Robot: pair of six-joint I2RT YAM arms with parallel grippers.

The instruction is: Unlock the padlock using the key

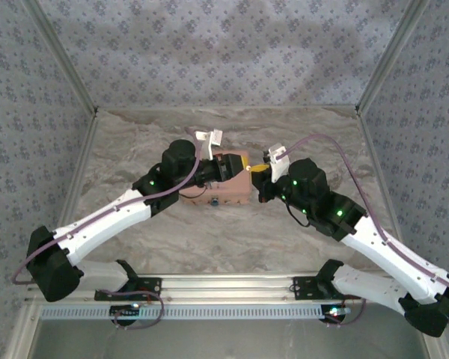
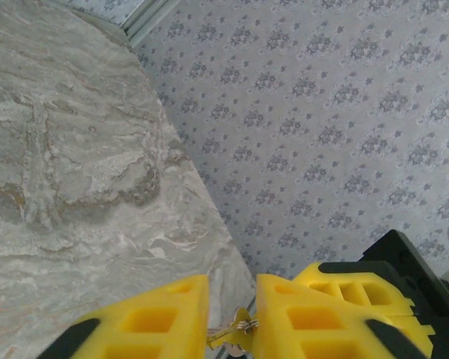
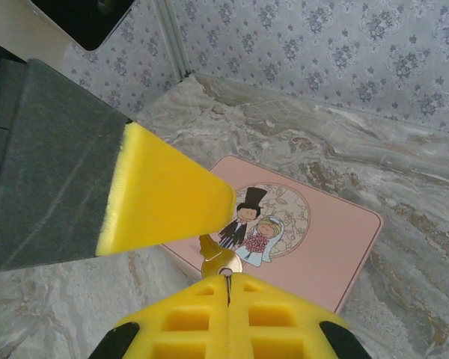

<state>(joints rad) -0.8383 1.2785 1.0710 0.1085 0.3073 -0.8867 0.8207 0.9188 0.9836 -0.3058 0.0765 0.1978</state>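
Note:
The key (image 3: 221, 259) is a small glinting metal sliver sticking out of my right gripper (image 3: 227, 280), which is shut on its ring end above the pink box (image 3: 307, 239) with the cartoon couple. One left finger (image 3: 168, 196) covers the key's tip. In the left wrist view the key (image 2: 236, 330) spans the gap between the fingers of my left gripper (image 2: 232, 292), which stand apart. From above, the left gripper (image 1: 247, 170) and right gripper (image 1: 262, 173) meet at the box's (image 1: 236, 191) right end. A tiny blue speck on its near side looks like the padlock (image 1: 212, 202).
The marbled tabletop (image 1: 209, 239) is walled by patterned panels (image 1: 224, 45) at the back and both sides. The right gripper's yellow fingers (image 2: 359, 288) press close behind my left fingers. A metal rail (image 1: 224, 288) runs along the near edge by the arm bases.

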